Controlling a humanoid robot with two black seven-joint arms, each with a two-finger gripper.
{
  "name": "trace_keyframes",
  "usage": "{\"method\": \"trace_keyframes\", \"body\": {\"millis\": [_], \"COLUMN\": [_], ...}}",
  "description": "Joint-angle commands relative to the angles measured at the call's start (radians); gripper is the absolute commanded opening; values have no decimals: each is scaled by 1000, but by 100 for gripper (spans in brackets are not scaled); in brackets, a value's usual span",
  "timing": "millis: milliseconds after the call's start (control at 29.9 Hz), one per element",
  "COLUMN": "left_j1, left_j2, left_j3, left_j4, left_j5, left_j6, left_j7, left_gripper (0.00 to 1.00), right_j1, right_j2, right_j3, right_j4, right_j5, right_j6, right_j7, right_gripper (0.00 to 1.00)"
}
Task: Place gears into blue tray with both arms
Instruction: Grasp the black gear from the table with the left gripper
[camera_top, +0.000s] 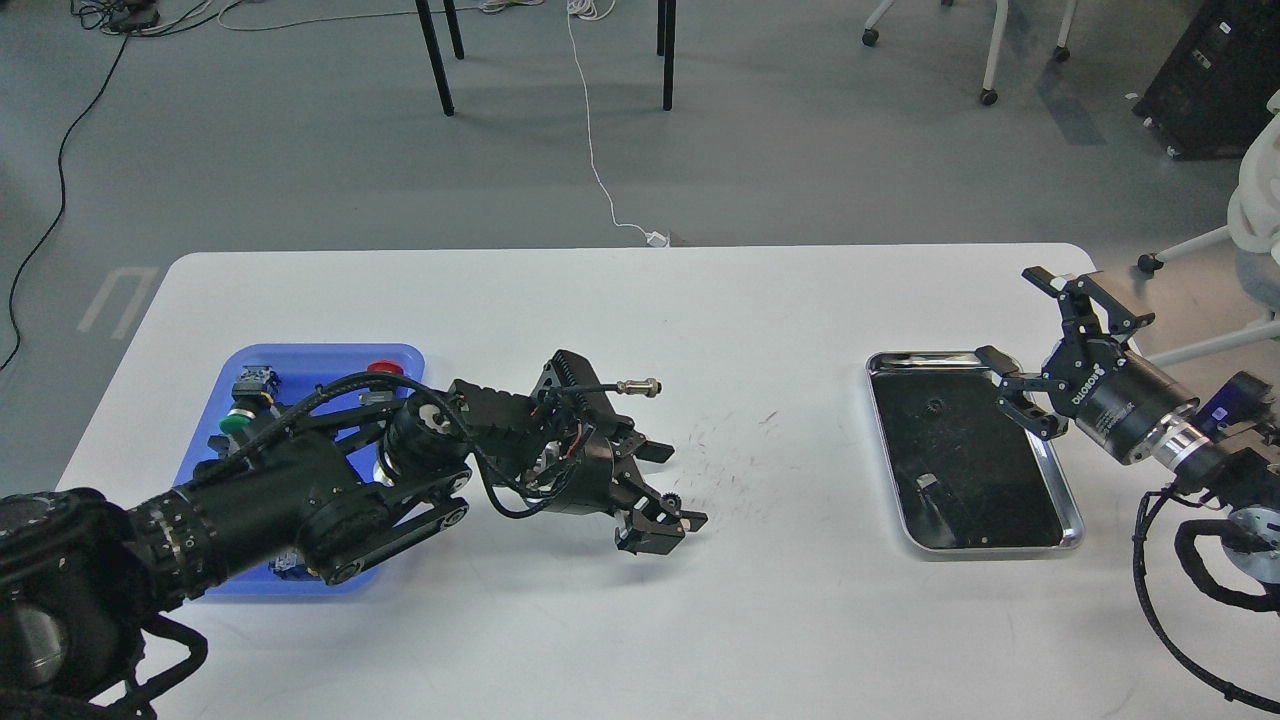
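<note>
One small black gear (672, 503) sits in the middle of the white table, between the fingers of my left gripper (668, 490) and close to the lower finger. That gripper is open and low over the table. Further left, the blue tray (320, 362) is partly covered by my left arm. Another gear (935, 405) lies faintly visible on the black liner of the silver tray (1076, 520) at the right. My right gripper (1015, 320) hovers over that tray's far right corner, open wide and empty.
Push-button switches lie in the blue tray, among them a red one (385, 368) and a green one (235, 420). A small greyish item (927, 483) rests in the silver tray. Dark scuff marks (725, 440) streak the table centre.
</note>
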Motion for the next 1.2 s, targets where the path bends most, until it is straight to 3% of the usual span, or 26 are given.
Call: {"method": "trace_keyframes", "body": {"millis": [0, 134, 401, 568, 702, 736, 769, 936, 1170], "left_j1": [3, 6, 6, 6, 6, 6, 6, 6, 4], "left_j2": [-11, -13, -19, -19, -22, -22, -19, -14, 3], "left_j3": [2, 3, 20, 37, 37, 37, 37, 38, 34], "left_j4": [3, 15, 39, 42, 55, 60, 60, 60, 48], "left_j5": [0, 0, 0, 0, 0, 0, 0, 0, 0], "left_j6": [1, 1, 1, 1, 2, 2, 2, 19, 45], "left_j7": [0, 0, 0, 0, 0, 0, 0, 0, 0], "left_gripper": [78, 70, 68, 59, 41, 28, 25, 13, 11], "right_j1": [0, -2, -2, -3, -5, -7, -7, -7, -7], "right_j2": [0, 0, -1, -1, -1, -1, -1, -1, 0], "right_j3": [-1, 0, -1, 0, 0, 0, 0, 6, 8], "right_j4": [1, 7, 6, 7, 7, 7, 7, 7, 7], "right_j5": [-1, -1, -1, -1, -1, 0, -1, -1, 0], "right_j6": [0, 0, 0, -2, -2, -2, -2, -2, -3], "right_j7": [0, 0, 0, 0, 0, 0, 0, 0, 0], "right_gripper": [98, 98, 98, 98, 98, 98, 98, 98, 98]}}
